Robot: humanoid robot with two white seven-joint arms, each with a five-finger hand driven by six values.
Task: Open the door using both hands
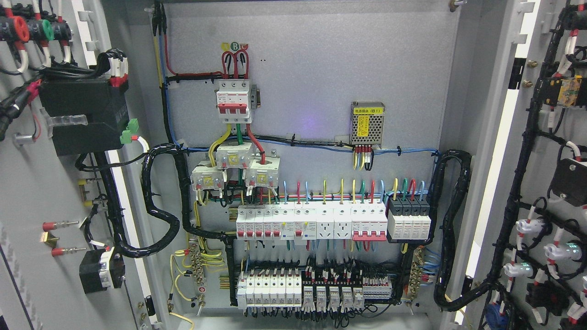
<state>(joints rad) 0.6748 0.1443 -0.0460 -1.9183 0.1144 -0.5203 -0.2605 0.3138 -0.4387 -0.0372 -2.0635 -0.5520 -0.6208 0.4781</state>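
At both sides, left door [41, 183] and right door [541, 183] swung wide, panel [312, 82] exposed; hand state unknown, none visible.

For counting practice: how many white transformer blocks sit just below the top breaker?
3. The left transformer takes the yellow wire, the middle transformer, set higher, the green, the right transformer the red. Wiring may hide others.

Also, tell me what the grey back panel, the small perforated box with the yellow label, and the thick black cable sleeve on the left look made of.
Grey back panel: likely painted sheet metal, matte, flat.
Small perforated box: probably bare metal, silvery mesh holes.
Thick black cable sleeve: seemingly plastic spiral wrap, glossy ridges.
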